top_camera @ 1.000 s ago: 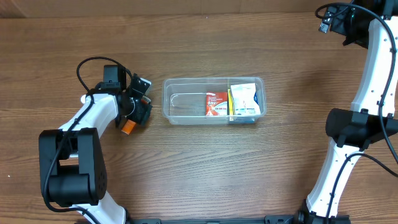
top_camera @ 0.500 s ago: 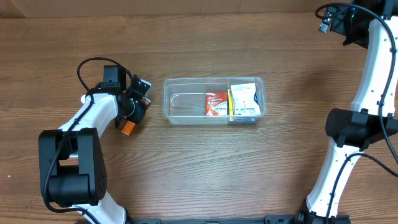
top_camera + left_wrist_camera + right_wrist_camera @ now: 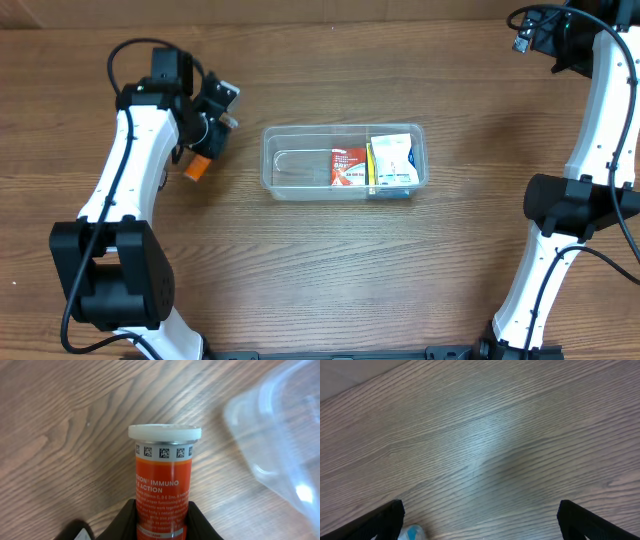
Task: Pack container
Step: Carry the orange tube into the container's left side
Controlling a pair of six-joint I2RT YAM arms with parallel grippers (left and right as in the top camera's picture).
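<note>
The container (image 3: 300, 160), a clear rectangular tub, sits mid-table with a red-and-white packet (image 3: 348, 166) and a white pouch (image 3: 393, 160) in its right half. To its left, my left gripper (image 3: 205, 138) is shut on an orange tube (image 3: 197, 166) with a white cap. In the left wrist view the tube (image 3: 161, 485) stands out from between the black fingers (image 3: 200, 522), cap (image 3: 165, 433) forward, above the wood, and the container's rounded corner (image 3: 280, 435) lies to the right. My right gripper (image 3: 540, 30) hangs open at the far right corner and holds nothing.
The wooden table (image 3: 300, 270) stretches around the tub. In the right wrist view the two fingers (image 3: 385, 520) stand wide apart over bare wood, with a small blue-and-white scrap (image 3: 412, 533) at the bottom edge.
My left gripper has shut on the orange tube and carried it up and toward the far left of the table. The right arm has not moved.
</note>
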